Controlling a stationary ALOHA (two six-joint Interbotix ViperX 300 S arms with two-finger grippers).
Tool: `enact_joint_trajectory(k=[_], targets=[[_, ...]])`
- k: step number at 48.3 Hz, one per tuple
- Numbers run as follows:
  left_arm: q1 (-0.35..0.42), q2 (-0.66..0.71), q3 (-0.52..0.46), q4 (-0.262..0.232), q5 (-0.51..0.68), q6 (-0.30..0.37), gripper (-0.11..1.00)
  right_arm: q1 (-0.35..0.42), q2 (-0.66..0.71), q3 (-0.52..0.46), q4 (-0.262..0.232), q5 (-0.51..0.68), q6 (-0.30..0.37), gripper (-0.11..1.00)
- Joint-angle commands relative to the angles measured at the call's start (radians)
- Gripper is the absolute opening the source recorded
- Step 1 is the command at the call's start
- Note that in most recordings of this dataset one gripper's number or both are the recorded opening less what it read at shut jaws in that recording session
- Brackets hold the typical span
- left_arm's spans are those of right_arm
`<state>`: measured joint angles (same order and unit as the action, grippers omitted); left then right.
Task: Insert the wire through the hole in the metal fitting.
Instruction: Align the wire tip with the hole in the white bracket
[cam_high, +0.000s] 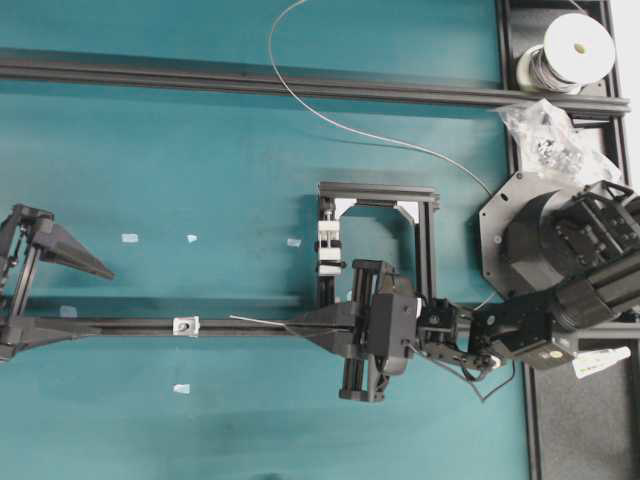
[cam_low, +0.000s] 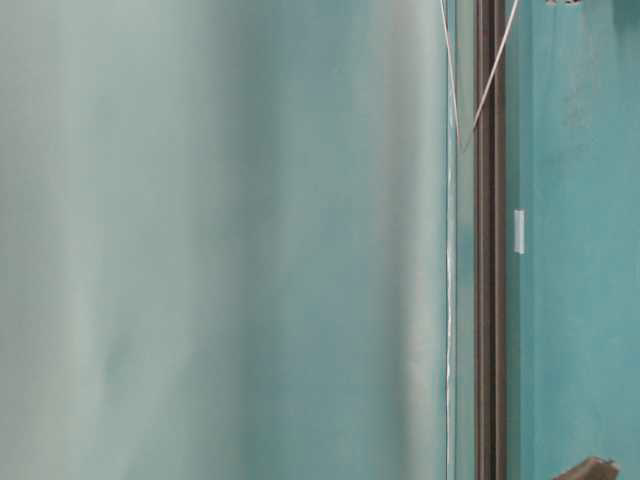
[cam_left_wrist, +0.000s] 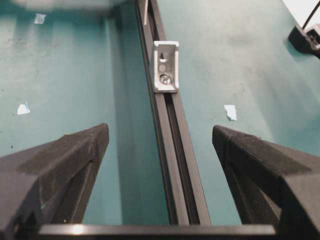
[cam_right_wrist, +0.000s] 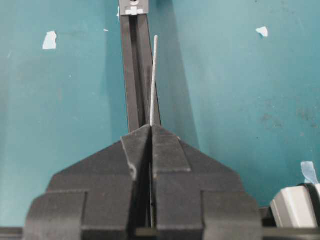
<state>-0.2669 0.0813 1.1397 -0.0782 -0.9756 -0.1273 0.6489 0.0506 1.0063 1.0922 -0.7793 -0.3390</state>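
The metal fitting (cam_high: 186, 326) is a small silver bracket on the long black rail (cam_high: 130, 326); in the left wrist view the metal fitting (cam_left_wrist: 166, 66) shows a dark hole (cam_left_wrist: 161, 53) in its upright face. My left gripper (cam_high: 90, 298) is open at the far left, its fingers (cam_left_wrist: 75, 165) astride the rail (cam_left_wrist: 175, 165), short of the fitting. My right gripper (cam_right_wrist: 151, 126) is shut on the wire (cam_right_wrist: 153, 80). A short free end of the wire (cam_high: 260, 322) points along the rail toward the fitting (cam_right_wrist: 134, 7) and stops short of it.
The wire runs back in a long loop (cam_high: 300, 105) to a spool (cam_high: 572, 52) at the top right. A bag of parts (cam_high: 545, 130) lies below the spool. A black frame carrying a white block (cam_high: 330, 248) stands mid-table. A second rail (cam_high: 250, 82) crosses the back. Tape scraps (cam_high: 129, 238) dot the mat.
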Motion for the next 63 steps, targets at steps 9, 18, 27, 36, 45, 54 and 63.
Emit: enact_joint_trajectory(k=[9, 18, 27, 36, 45, 54, 63], targets=[[-0.005, -0.011, -0.011, 0.003, -0.009, 0.002, 0.58, 0.002, -0.008, -0.032, -0.005, -0.009, -0.032, -0.01], [-0.006, -0.011, -0.012, 0.005, -0.008, 0.002, 0.58, -0.002, -0.008, -0.041, -0.005, -0.009, -0.044, -0.01], [-0.008, -0.011, -0.014, 0.003, -0.008, 0.002, 0.58, -0.012, 0.009, -0.052, -0.005, -0.009, -0.046, -0.01], [-0.012, -0.011, -0.017, 0.005, -0.005, 0.002, 0.58, -0.017, 0.017, -0.060, -0.005, -0.006, -0.046, -0.01], [-0.012, -0.011, -0.017, 0.005, -0.003, 0.002, 0.58, -0.020, 0.017, -0.066, -0.005, -0.006, -0.046, -0.01], [-0.011, -0.011, -0.017, 0.005, -0.002, 0.002, 0.58, -0.018, 0.017, -0.069, -0.005, -0.006, -0.052, -0.01], [-0.015, -0.011, -0.018, 0.005, -0.002, 0.000, 0.58, -0.018, 0.017, -0.071, -0.005, -0.005, -0.055, -0.01]])
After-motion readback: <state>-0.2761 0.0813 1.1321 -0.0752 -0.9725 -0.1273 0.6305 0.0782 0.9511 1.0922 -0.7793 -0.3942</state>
